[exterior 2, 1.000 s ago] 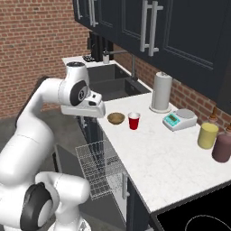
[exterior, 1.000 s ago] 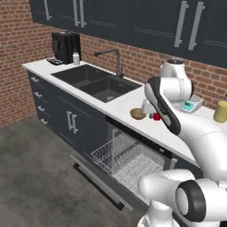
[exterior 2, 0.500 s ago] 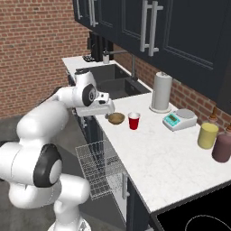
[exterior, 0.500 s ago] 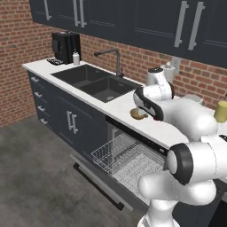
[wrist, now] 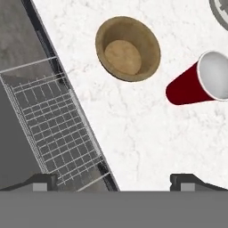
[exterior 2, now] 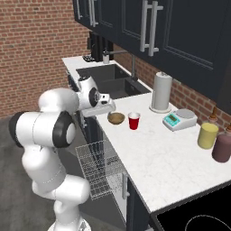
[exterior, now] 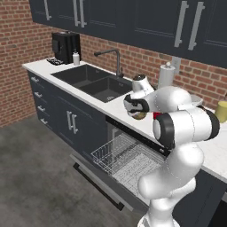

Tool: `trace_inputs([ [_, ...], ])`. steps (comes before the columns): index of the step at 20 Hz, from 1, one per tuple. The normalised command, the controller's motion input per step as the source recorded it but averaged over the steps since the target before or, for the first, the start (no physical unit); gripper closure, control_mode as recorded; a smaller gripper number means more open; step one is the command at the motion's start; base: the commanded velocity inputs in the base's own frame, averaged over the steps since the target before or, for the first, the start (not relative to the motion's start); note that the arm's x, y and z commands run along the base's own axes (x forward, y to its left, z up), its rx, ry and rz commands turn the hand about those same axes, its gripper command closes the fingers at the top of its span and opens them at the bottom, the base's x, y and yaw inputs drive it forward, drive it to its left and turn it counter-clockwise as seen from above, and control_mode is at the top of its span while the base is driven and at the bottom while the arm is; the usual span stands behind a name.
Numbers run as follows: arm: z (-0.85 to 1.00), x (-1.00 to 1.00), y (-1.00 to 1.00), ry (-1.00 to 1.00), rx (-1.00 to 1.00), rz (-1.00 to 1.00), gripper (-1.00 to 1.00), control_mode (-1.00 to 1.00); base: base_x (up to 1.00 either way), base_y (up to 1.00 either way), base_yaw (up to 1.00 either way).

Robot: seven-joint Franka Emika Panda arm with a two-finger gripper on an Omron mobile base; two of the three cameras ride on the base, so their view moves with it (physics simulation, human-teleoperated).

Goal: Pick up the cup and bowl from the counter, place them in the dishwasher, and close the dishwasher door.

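The two-finger gripper [wrist: 114,180] hangs above the white marble-like counter [wrist: 133,133] edge, jaws spread wide, holding nothing. Below, the dishwasher's pale wire rack [exterior: 126,157] is pulled out. Beyond stand the tan wood-like bowl [wrist: 128,48] and, just beside it, the red plastic cup [wrist: 199,80].

Open white counter [wrist: 147,138] directly below gripper [wrist: 113,180], fingers spread wide, nothing between them. Ahead: bowl [wrist: 128,48] and cup [wrist: 200,80], near each other but apart, with a bare strip of counter between. Same gap visible from right base view, bowl [exterior 2: 116,118] left of cup [exterior 2: 134,121]. Beyond these, paper towel roll [exterior 2: 161,92] and scale [exterior 2: 180,120] crowding the wall side. Off counter edge: pulled-out wire rack [wrist: 49,129] of dishwasher [exterior: 128,162], top unobstructed, door [exterior: 95,177] lowered below.
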Motion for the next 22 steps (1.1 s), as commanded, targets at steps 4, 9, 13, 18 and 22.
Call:
trace_inputs([
  [4,-0.58,0.66,0.00,0.04,0.00,0.06,-1.00,-1.00,0.00,0.00,0.00],
  [9,-0.50,0.63,0.00,0.08,-0.01,0.05,-1.00,-1.00,0.00,0.00,0.00],
  [13,-0.30,0.57,0.00,0.09,0.00,0.02,-1.00,-1.00,0.00,0.00,0.00],
  [18,-0.28,0.40,0.00,0.05,0.00,0.01,-1.00,-1.00,0.00,0.00,0.00],
  [22,-0.38,0.36,0.00,0.03,0.00,0.01,-1.00,-1.00,0.00,0.00,0.00],
])
